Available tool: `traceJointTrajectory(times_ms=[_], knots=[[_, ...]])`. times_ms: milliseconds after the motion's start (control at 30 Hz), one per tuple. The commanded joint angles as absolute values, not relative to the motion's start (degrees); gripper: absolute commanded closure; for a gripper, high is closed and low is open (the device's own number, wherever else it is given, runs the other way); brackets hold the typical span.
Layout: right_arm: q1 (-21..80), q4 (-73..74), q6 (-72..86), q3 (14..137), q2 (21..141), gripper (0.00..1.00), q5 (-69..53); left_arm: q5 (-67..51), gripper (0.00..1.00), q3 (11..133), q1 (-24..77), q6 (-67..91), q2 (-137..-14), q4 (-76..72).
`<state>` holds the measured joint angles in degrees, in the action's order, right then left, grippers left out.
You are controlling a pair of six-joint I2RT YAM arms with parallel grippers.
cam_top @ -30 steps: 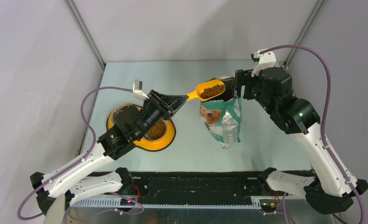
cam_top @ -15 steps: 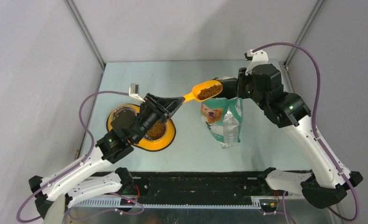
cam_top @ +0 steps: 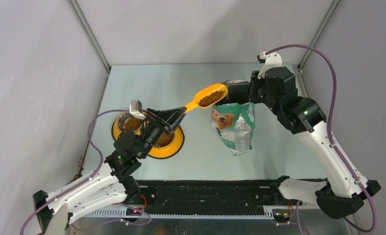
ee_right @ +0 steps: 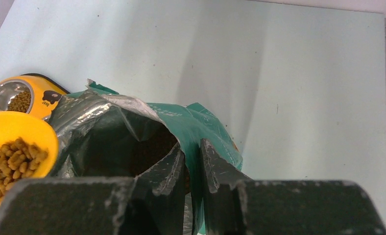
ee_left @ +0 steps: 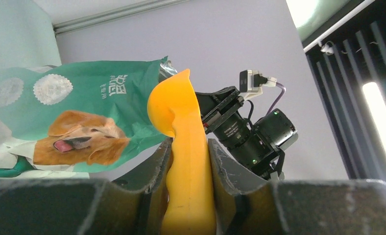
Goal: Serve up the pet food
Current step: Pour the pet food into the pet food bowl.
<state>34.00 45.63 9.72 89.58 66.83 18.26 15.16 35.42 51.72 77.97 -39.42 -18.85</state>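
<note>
In the scoop (cam_top: pixel 193 104) past the left hand (cam_top: pixel 179 111) clamped on it: pet food (cam_top: pixel 210 99); right hand (ee_right: pixel 192 154) pinching bag (cam_top: pixel 234 128).

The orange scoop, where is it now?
Top view, mid-table: the left gripper holds the scoop up, between the yellow bowl and the green bag.

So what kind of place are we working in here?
Likely a lab robot cell, not a home: plain grey wall panels on metal framing, a pale-green table, and a staged bag, scoop and double bowl.
</note>
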Motion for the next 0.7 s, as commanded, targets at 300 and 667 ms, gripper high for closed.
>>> traceJointTrajectory(times_ms=[300, 667], knots=[[33.7, 44.9, 10.3, 90.2, 64.4, 0.83, 18.9, 22.7, 1.0, 34.7, 51.0, 77.0, -33.6, -23.5], [33.8, 43.5, 9.3, 88.8, 63.8, 0.85, 21.1, 40.0, 1.0, 36.2, 51.0, 73.3, -24.1, -3.5]])
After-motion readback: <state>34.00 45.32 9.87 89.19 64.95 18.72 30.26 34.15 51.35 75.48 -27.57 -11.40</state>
